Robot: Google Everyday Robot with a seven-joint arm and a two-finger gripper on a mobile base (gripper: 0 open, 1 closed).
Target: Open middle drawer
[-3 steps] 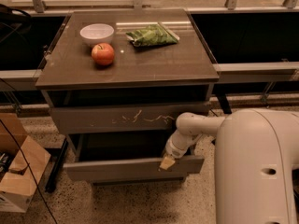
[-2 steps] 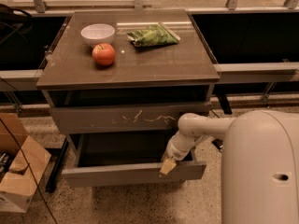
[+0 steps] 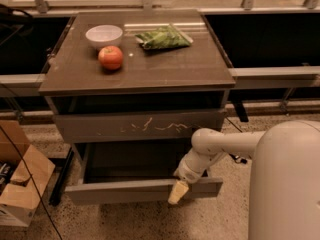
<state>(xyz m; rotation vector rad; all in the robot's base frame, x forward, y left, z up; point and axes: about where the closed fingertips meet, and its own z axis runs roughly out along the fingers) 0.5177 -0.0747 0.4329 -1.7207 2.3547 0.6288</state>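
— Where is the middle drawer?
— The middle drawer (image 3: 125,190) is pulled out beneath the scratched drawer front (image 3: 140,126). Its plain front stands well forward of the cabinet, and its dark inside is open to view.
— And the end effector?
— The end effector (image 3: 178,192) is at the top edge of that plain front, right of its middle, with its pale tip pointing down over the lip. I cannot tell whether it is set wide or narrow.
— What room is there around it?
— Speckled floor (image 3: 135,221) lies in front of the drawer. A cardboard box (image 3: 22,184) sits off the left corner, apart from it. The robot body (image 3: 285,184) fills the right side, near the drawer's right end.
— And up top?
— On the worktop (image 3: 165,71) are a white bowl (image 3: 104,35), an apple (image 3: 110,57) just beside it and a green bag (image 3: 162,37), all set back from the front edge.
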